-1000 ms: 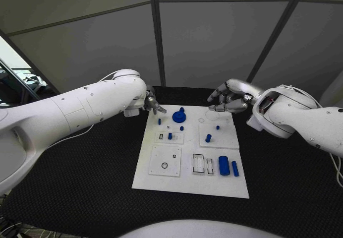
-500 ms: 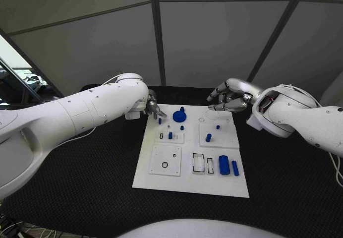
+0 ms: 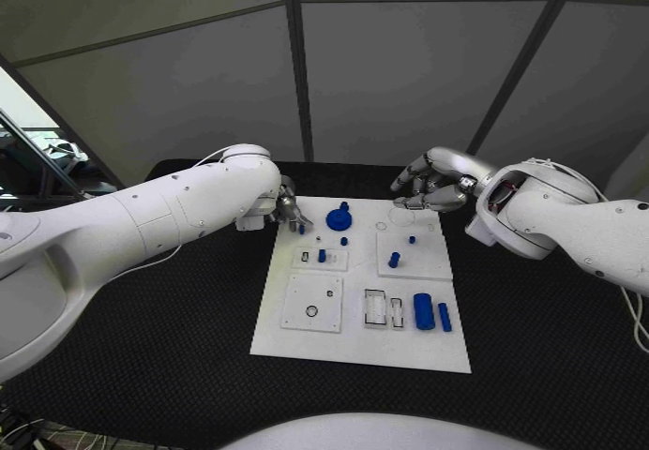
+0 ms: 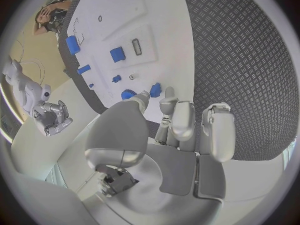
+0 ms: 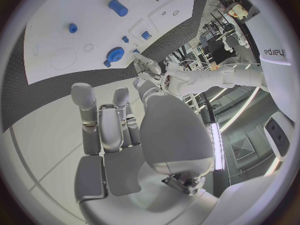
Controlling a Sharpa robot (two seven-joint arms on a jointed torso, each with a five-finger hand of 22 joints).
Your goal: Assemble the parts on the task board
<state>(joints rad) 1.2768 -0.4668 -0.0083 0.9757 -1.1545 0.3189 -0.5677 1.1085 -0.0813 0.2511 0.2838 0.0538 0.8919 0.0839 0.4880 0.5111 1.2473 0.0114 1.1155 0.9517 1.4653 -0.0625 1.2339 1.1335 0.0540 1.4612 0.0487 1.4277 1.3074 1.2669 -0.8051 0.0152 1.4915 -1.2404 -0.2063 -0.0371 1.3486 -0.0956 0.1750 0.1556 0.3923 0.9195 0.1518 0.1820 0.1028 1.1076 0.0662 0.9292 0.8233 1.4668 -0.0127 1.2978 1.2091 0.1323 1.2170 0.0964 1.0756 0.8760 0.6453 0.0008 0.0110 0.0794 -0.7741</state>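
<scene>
The white task board (image 3: 363, 286) lies in the middle of the black table. At its far end stand a round blue knob (image 3: 339, 221) and several small blue pegs; a blue cylinder (image 3: 423, 312) and a blue bar (image 3: 445, 318) lie near its front right. My left hand (image 3: 288, 211) hovers at the board's far left corner, and its fingertips (image 4: 143, 95) reach down beside a small blue peg (image 4: 155, 90) without gripping it. My right hand (image 3: 430, 187) hangs above the far right corner, its fingers (image 5: 84, 97) apart and holding nothing.
Rectangular and round recesses (image 3: 376, 308) sit in the board's near half. Black matting (image 3: 162, 319) surrounds the board on all sides. Grey wall panels (image 3: 392, 84) stand close behind the table.
My left hand has moved right and a little down, onto the board's far left corner by the small peg. The right hand has hardly moved.
</scene>
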